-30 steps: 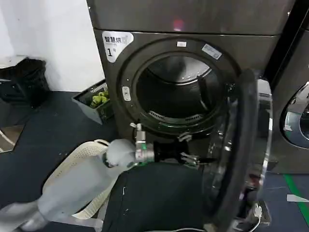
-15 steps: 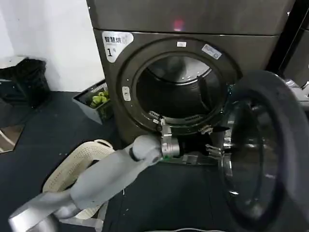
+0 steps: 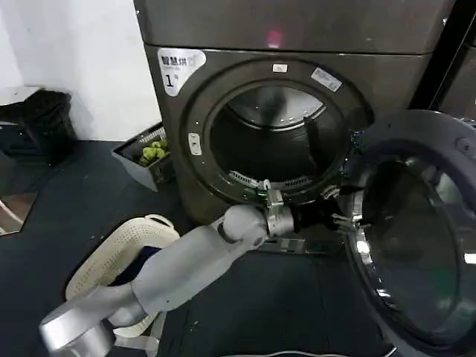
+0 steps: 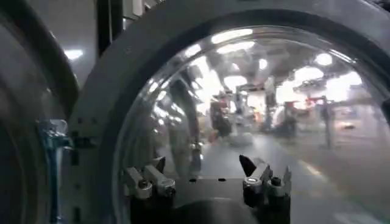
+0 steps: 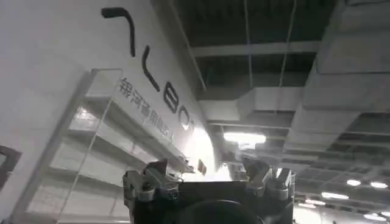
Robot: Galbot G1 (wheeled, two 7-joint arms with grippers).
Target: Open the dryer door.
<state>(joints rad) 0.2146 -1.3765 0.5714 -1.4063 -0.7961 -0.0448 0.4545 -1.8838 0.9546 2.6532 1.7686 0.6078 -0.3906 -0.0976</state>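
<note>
Swinging wide open now, the dryer door [image 3: 416, 238], much farther out than a moment ago, on the right of the round hole. Nearly done with the job, by the look of it. Reaching long and low across the front of the dryer [image 3: 297, 44], the left tool [image 3: 343, 208], fingers spread apart, empty, right by the door's inside rim. Pointing up at a ceiling, the right tool [image 5: 207, 179], spread too. Sitting on the floor, a laundry basket [image 3: 111, 260].
</note>
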